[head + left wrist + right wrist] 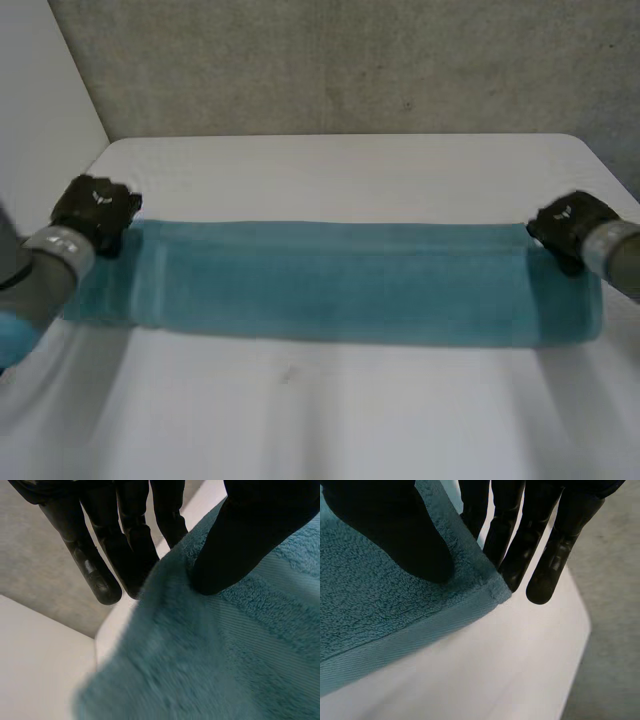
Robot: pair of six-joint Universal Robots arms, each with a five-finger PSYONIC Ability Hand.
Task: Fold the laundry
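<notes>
Teal terry towel [340,285], folded into a long band, is held stretched above white worktop [340,170]. Left hand [95,212]: far left corner pinched, thumb on top, fingers [100,575] beneath. Right hand [565,225]: far right corner pinched likewise, fingers [547,575] under the edge.

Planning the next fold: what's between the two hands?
Head view: only the teal towel, held up above the table, spans from the left hand to the right hand.
</notes>
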